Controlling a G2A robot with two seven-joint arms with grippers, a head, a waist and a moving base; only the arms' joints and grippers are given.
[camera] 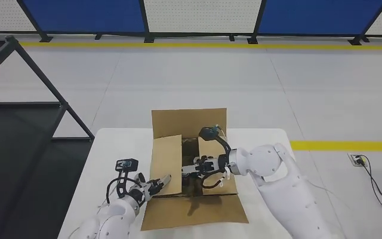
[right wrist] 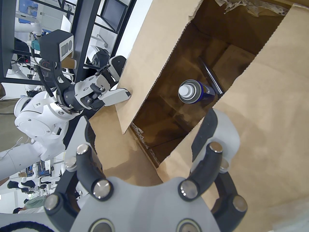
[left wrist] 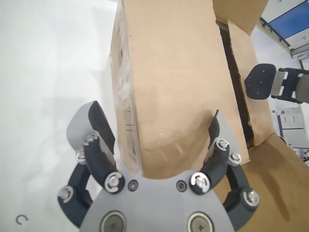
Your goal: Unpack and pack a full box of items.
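The white counter [camera: 101, 161] carries one big cardboard box [camera: 197, 212]. It sits midway between the counter's left and right edges and close to the far edge. The near and far top flaps are folded out and the left and right ones are folded in, so the inside is open to view from above only through the gap between them.

The left flap [left wrist: 178, 73] lies nearly flat, folded in over the box. My left gripper [left wrist: 157, 108] is at that flap's near end with its fingers spread wide. One finger is out beyond the box's left side and the other is over the top of the flap. They hold nothing tight.

My right gripper [right wrist: 149, 115] hangs over the box's opening. Its fingers are also spread apart, with nothing between them.

Down in the box a blue spray can [right wrist: 190, 92] with a white cap stands upright on the bottom. Just beside it lies a thin dark strip [right wrist: 210, 76], and I cannot tell what it is.
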